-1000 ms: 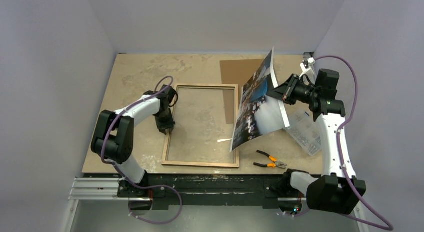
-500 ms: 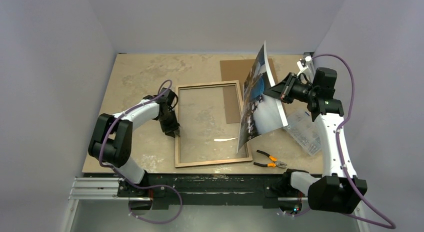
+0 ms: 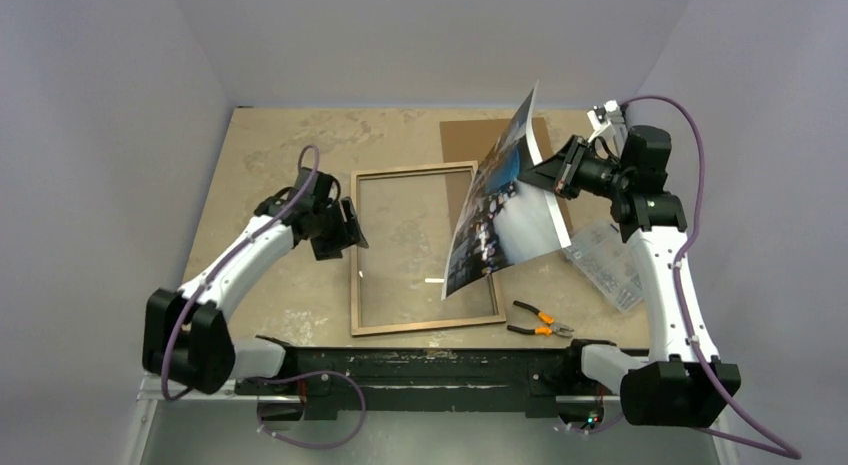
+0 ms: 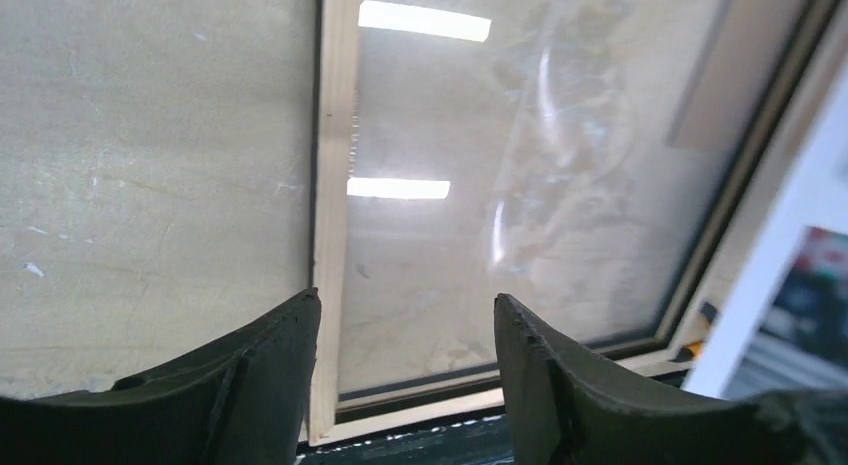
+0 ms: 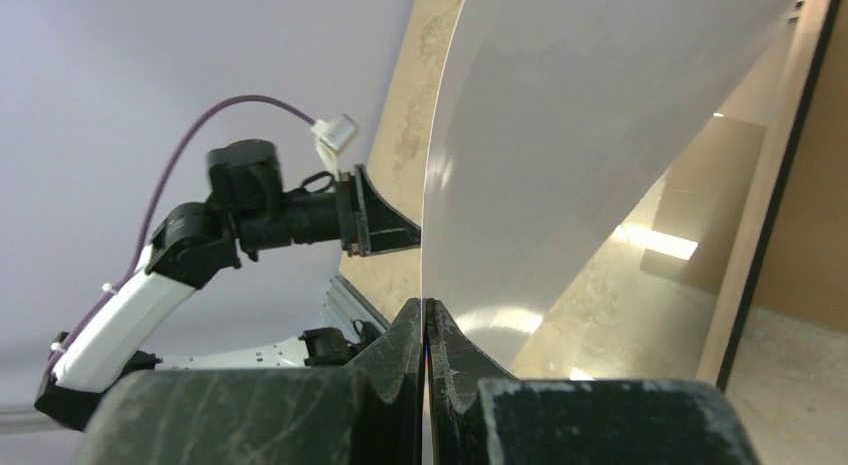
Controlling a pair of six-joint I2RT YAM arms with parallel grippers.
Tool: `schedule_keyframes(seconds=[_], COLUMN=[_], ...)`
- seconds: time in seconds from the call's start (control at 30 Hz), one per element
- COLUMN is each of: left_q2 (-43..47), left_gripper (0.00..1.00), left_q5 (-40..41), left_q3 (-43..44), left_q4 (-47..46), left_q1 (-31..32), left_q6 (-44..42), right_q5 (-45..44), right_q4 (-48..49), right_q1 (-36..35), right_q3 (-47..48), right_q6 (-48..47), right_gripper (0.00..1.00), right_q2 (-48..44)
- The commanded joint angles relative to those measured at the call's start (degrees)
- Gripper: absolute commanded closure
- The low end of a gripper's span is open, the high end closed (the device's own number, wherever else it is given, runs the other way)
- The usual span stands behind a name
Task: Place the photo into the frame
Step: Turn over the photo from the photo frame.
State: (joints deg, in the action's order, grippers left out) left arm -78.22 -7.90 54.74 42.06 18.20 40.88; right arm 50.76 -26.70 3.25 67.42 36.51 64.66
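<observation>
Left gripper (image 3: 345,231) is sitting released, jaws apart, nothing between them. In the left wrist view its dark fingers (image 4: 262,377) are straddling the left rail of the large thin-railed rectangular picture frame (image 4: 335,175), above it, no contact visible.

The frame (image 3: 424,327) is lying flat on the beige mottled table (image 3: 270,145), light wood back up, clear pane showing the tabletop through it. It is sitting slightly skewed to the table edge.

Right gripper (image 3: 556,174) is clamping the large rectangular colour print of a street scene (image 3: 497,213) by its far right edge. Right wrist view: jaws are pinched fully on the sheet, the plain white reverse (image 5: 590,125) is facing that camera, and the paper is bowing.

The photo is hanging in the air, steeply tilted, printed side facing left and toward the overhead camera. Its lower edge is hanging over the right part of the frame; can't tell if the bottom corner is touching the pane. Not in the frame yet.

A flat brown backing board (image 3: 470,141) is lying at the frame's far right corner, partly behind the photo. Orange-handled pliers (image 3: 541,320) are lying near the frame's near right corner. A clear plastic parts box (image 3: 610,262) is sitting under the right arm.
</observation>
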Motion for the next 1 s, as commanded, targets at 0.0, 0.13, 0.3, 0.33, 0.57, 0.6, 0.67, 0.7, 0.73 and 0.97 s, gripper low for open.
schedule_keyframes(seconds=[0.0,0.13,0.3,0.33,0.57,0.6,0.67,0.7,0.73,0.97], left_q2=[10.76,18.63,24.91,25.71,26.19,25.76,25.03,24.66,24.28,21.49], left_gripper=[0.35,0.25,0.23,0.23,0.23,0.23,0.24,0.24,0.24,0.24], left_q5=[0.11,0.57,1.44,1.71,3.15,3.20,3.23,3.38,3.54,3.85], left_q3=[2.65,2.55,1.49,1.12,0.35,0.51,0.66,0.85,0.97,1.44], left_q4=[-0.80,-2.28,-4.41,-4.69,-4.09,-3.71,-3.30,-2.95,-2.53,-1.09], left_q1=[0.33,0.27,0.26,0.26,0.25,0.19,0.22,0.26,0.22,0.21], left_q6=[-0.67,-0.23,0.31,0.33,-0.01,0.01,0.01,-0.13,-0.11,-0.10], right_q5=[0.78,-0.44,-2.25,-2.58,-3.24,-3.68,-6.77,-8.92,-11.23,-27.86], right_q4=[5.75,10.67,18.07,18.60,17.73,15.24,5.02,-0.98,-7.91,-31.56], right_q1=[-2.63,-7.17,-13.97,-15.45,-19.42,-19.42,-19.42,-19.42,-19.40,-19.37], right_q3=[2.56,2.03,3.88,4.96,12.06,13.48,18.16,20.91,23.46,42.06], right_q6=[3.82,7.77,13.40,13.75,13.28,11.86,5.85,2.41,-0.99,-11.82], right_gripper=[1.00,1.00,1.00,1.00,1.00,1.00,1.00,1.00,1.00,1.00], right_q2=[-2.00,-1.61,0.53,1.28,4.21,4.53,5.82,6.57,7.41,12.65])
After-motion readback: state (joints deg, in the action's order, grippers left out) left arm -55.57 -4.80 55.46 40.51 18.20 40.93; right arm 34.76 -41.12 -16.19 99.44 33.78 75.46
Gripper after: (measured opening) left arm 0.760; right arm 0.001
